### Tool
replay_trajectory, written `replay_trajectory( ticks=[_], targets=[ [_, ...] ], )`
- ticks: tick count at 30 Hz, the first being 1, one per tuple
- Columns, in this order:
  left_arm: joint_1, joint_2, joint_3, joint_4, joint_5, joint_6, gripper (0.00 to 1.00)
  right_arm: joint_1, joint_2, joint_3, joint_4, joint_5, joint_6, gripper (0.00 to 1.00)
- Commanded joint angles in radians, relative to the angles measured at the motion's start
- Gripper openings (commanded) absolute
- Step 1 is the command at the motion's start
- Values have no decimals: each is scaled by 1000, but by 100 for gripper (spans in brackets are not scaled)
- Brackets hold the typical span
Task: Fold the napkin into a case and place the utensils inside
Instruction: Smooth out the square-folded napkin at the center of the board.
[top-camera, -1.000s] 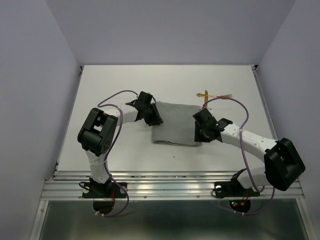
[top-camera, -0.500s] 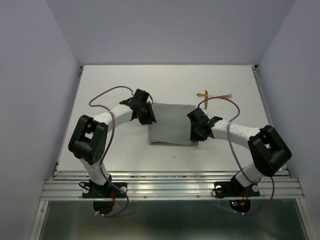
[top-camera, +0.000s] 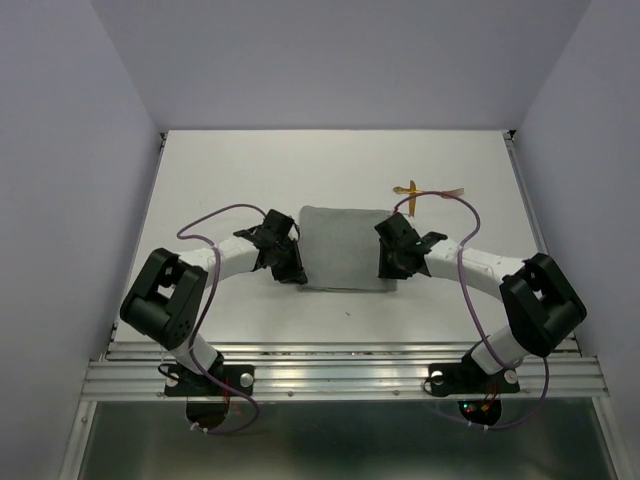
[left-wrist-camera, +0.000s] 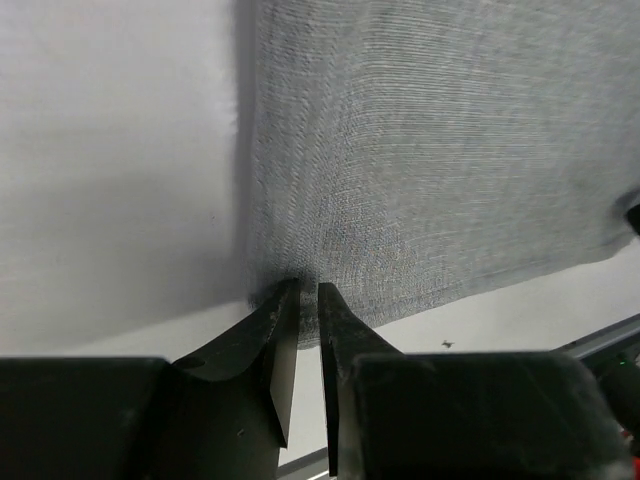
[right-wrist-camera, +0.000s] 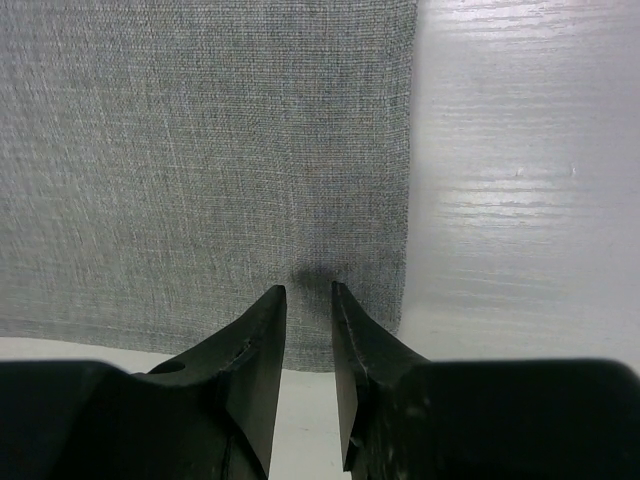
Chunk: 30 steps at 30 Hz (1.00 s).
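Jaws on the left gripper (left-wrist-camera: 305, 288) sit nearly together, tips at a corner of the napkin (top-camera: 345, 248), and the weave puckers toward them. That isn't yet a pinch on the cloth. Right gripper (right-wrist-camera: 308, 290): jaws a narrow slit apart, tips down on the grey fabric just inside its edge, dark shadow btwn them. Can't tell whether any cloth is caught or they're only pressing on it.

From the overhead cam, the napkin lies flat in the middle of the frame as a squarish grey rectangle, w/ the left gripper at its lower-left corner and the right one at its lower-right corner. Utensils (top-camera: 425, 191) — two thin golden pieces, crossed — lie on the bare table (top-camera: 220, 180) just above the napkin's upper-right corner, near it but not on it.

Progress, as I judge it: early. Cloth is too wide to be the case; no narrow pouch, no pocket visible. Whether it's already doubled over once I can't say from here. Left to do: more folding, prob. starting w/ these two lower corners, then both utensils picked up and slid inside. Neither gripper is near them.
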Motion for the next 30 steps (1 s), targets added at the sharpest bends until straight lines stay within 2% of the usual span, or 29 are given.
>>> replay_trajectory(
  ticks=[1, 5, 13, 17, 23, 30],
  targets=[
    [-13, 20, -43, 41, 18, -14, 25, 2, -38, 38, 30, 9, -8, 31],
    [-13, 55, -49, 17, -20, -8, 22, 2, -50, 46, 21, 24, -11, 31],
    [-13, -81, 70, -112, -80, 25, 22, 2, -90, 75, -4, 43, -17, 31],
    [-15, -106, 83, -112, -50, 35, 22, 2, -72, 69, -1, 29, -14, 31],
    [-27, -63, 25, -51, 55, 38, 21, 2, -73, 12, 13, -8, 0, 30],
    [-52, 32, -34, -20, 9, 18, 8, 2, -53, -52, 30, -29, 18, 27]
  ],
)
